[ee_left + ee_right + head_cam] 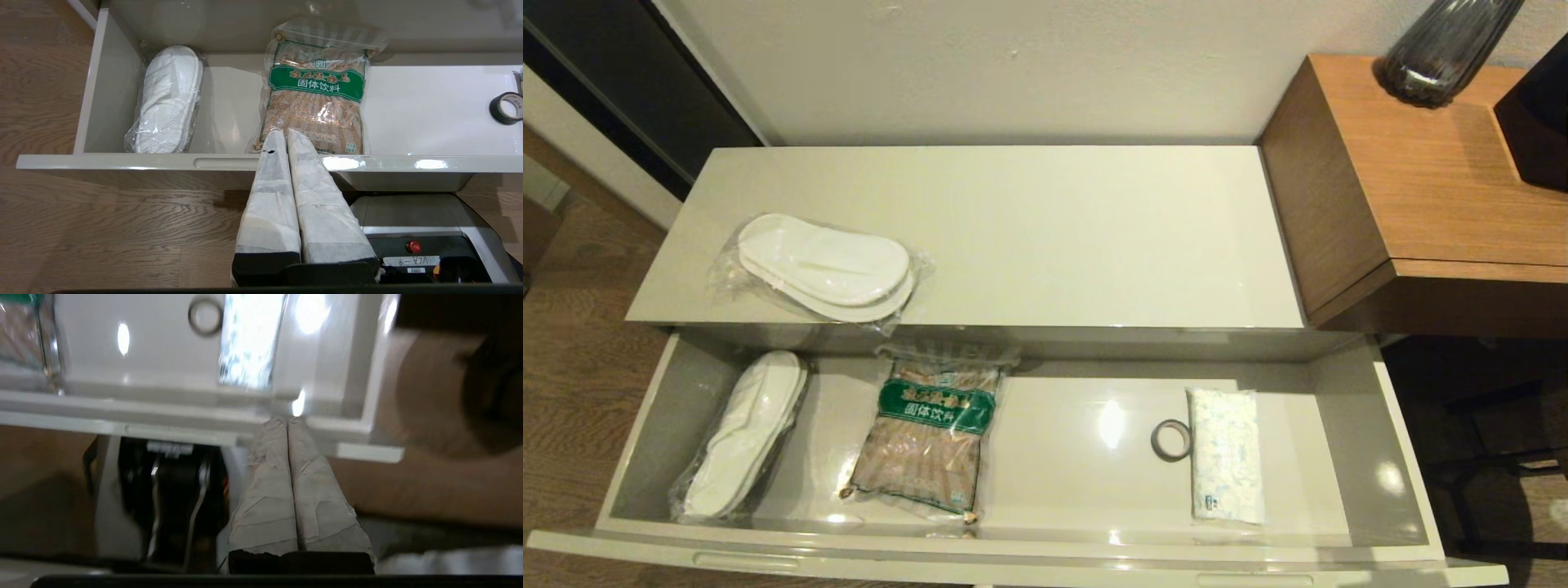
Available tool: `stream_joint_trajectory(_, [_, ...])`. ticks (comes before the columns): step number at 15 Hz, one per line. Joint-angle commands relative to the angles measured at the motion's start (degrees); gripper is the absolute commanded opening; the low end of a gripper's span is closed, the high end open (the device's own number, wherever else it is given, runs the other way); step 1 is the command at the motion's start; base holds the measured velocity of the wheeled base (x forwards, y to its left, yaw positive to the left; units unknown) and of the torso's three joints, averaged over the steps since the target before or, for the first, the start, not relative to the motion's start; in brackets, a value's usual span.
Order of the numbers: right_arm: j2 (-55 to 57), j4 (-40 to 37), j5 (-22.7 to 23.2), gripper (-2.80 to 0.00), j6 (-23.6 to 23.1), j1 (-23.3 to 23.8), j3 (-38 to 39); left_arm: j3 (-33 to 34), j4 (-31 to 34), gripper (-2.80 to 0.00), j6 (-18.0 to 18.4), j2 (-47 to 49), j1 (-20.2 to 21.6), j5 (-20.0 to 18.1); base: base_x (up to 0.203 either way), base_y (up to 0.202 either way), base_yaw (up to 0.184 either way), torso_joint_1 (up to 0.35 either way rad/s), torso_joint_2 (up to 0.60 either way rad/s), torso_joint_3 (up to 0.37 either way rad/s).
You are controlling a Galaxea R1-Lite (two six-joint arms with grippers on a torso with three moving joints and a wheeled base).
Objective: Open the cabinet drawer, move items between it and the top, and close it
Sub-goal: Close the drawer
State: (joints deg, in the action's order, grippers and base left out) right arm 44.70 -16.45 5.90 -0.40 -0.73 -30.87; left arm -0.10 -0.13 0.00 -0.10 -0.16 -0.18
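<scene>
The left gripper [286, 134], clenched empty, hovers at the drawer [1013, 551] front; the right gripper [288, 421] likewise. Bagged slippers [742, 433] (light, slippery) at 9 o'clock: pinch mid-bag.

A: Where is the drawer [1401, 457] floor open?
B: Mid-floor, between the drink-mix bag [927, 437] and the tape roll [1172, 439], which sits just beside the white packet [1225, 453]. Bagged slippers [743, 433] block the left end.
A: And the top [1094, 237]?
B: Bare except for a slipper pair [825, 268] at its left; the wooden side table [1437, 188] walls the right.
</scene>
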Motion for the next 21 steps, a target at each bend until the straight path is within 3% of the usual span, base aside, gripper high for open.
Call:
stream_joint_trajectory(1, [13.92,-0.75,0.27,-2.80,2.84,-2.39,-1.74,0.01,-0.04,-2.80,0.00,0.10,-0.02,0.01,0.000,0.000,0.000,0.000,0.00,0.000])
stream_joint_trajectory(4, [19.81,1.00,0.19,-2.80,13.66,-9.96,-3.17,0.01,-0.04,-2.80,0.00,0.10,-0.02,0.01,0.000,0.000,0.000,0.000,0.00,0.000])
stream_joint_trajectory(6, [20.59,0.95,0.00,-2.80,17.79,-12.62,-3.43,0.01,-0.04,-2.80,0.00,0.10,-0.02,0.01,0.000,0.000,0.000,0.000,0.00,0.000])
stream_joint_trajectory(10, [27.01,-0.14,-0.05,-2.80,18.66,-15.19,-3.29,0.01,-0.04,-2.80,0.00,0.10,-0.02,0.01,0.000,0.000,0.000,0.000,0.00,0.000])
stream_joint_trajectory(17, [43.57,-2.78,-4.33,-2.80,19.48,-20.05,-5.34,0.01,-0.04,-2.80,-0.06,0.10,-0.02,0.01,0.000,0.000,0.000,0.000,0.00,0.000])
stream_joint_trajectory(21, [51.66,-0.67,-4.12,-2.80,26.22,-21.87,-5.83,0.01,-0.04,-2.80,0.00,0.10,-0.02,0.01,0.000,0.000,0.000,0.000,0.00,0.000])
